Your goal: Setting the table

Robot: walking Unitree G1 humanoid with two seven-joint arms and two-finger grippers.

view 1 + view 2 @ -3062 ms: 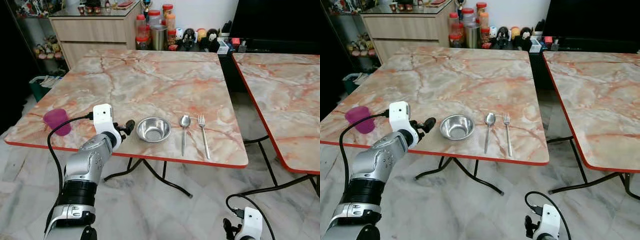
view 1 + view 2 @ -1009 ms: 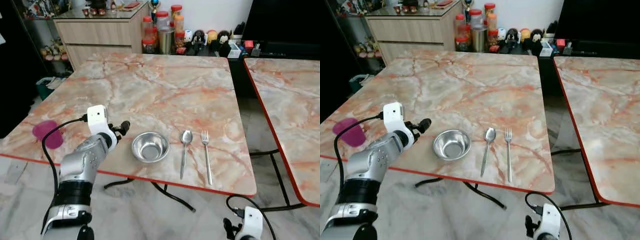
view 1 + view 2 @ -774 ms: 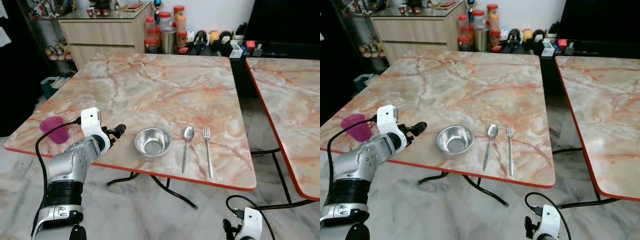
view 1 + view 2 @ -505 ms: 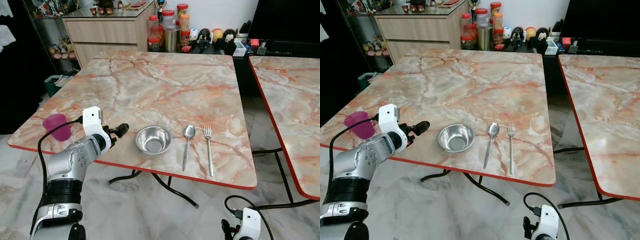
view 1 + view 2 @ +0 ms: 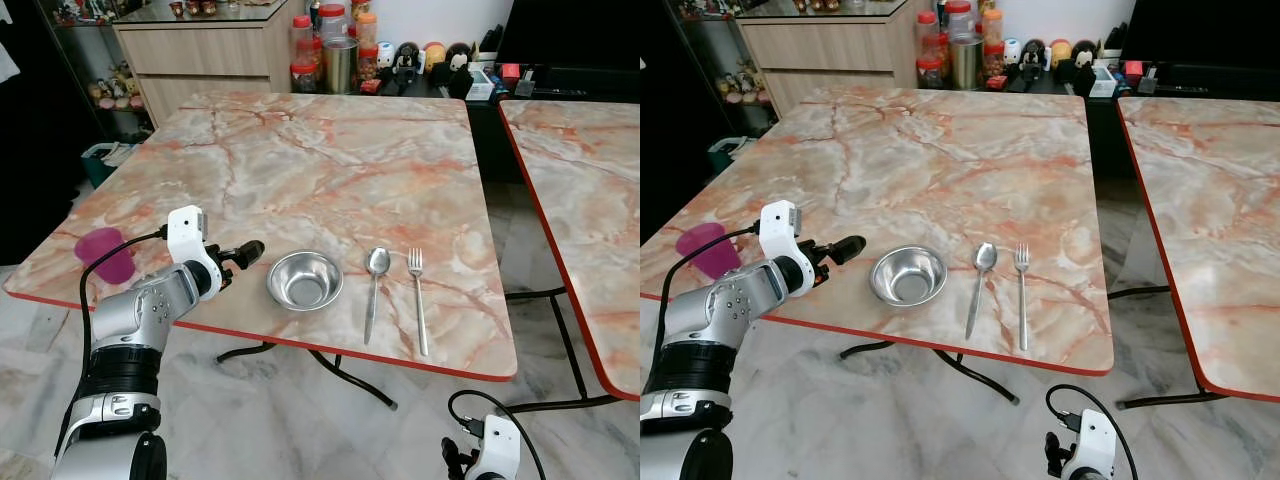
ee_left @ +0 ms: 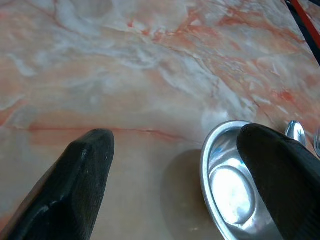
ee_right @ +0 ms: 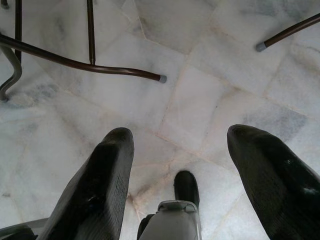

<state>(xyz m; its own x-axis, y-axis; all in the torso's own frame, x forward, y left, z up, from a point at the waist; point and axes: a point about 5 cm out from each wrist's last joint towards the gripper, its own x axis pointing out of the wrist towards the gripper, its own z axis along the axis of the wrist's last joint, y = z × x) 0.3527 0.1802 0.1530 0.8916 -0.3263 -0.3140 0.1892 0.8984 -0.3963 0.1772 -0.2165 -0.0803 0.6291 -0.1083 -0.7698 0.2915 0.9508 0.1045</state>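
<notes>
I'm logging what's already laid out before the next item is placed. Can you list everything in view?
bowl: 1, steel, near table edge, empty
spoon: 1, silver, just right of bowl
fork: 1, silver, right of spoon
cup: 1, magenta, table's near-left corner
table: 1, pink marble, red-edged
second table: 1, same marble, to the right
jars: several, red-lidded, behind table by the cabinet
left gripper: open, empty, beside bowl's left
right gripper: open, hanging above floor

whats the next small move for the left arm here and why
Probably swing the left gripper rightward toward the steel bowl's near-left rim. The bowl sits just beside the gripper, while the cup stands apart near the table's corner and the open gripper holds nothing.
</notes>
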